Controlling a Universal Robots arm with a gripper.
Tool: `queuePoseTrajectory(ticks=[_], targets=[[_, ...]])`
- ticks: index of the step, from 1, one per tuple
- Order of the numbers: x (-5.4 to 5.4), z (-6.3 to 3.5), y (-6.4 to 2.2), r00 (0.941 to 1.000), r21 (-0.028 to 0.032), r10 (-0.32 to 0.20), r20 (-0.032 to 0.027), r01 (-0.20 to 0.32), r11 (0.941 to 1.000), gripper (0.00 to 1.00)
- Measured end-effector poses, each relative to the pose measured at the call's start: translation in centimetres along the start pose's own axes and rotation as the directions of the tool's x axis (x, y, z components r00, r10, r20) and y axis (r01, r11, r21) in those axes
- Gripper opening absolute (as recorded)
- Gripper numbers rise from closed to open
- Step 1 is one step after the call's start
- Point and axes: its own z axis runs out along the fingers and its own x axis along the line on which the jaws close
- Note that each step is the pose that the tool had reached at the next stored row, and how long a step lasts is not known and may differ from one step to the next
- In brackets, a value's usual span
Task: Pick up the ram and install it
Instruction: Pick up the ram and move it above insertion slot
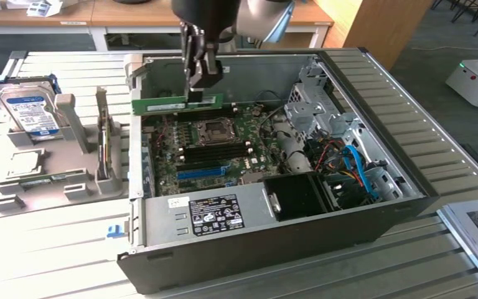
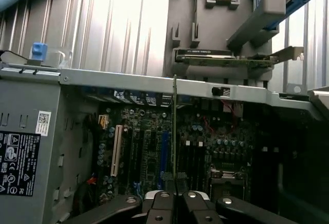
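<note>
Slatted metal surface (image 1: 56, 249) carries an open computer case (image 1: 248, 249). The ram (image 1: 168, 106) hangs level above the far edge of the motherboard (image 1: 172, 163), pinched between the fingers (image 1: 199, 78). It is picked up but not yet seated in a slot.

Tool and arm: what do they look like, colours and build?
The tool is black: narrow linked fingers, silver bolt heads at the joints, dark pads. The arm above is a dark cylinder with a silver-grey link behind.
</note>
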Motion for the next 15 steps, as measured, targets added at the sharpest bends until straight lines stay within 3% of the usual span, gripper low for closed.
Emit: queuePoseTrajectory(ticks=[11,15], targets=[[0.3,-0.39,-3.65,1.0,-0.0019,0.0,0.0001,0.0,1.0,0.12],[0.3,-0.48,-4.46,1.0,-0.002,0.0,0.0001,0.0,1.0,0.12]])
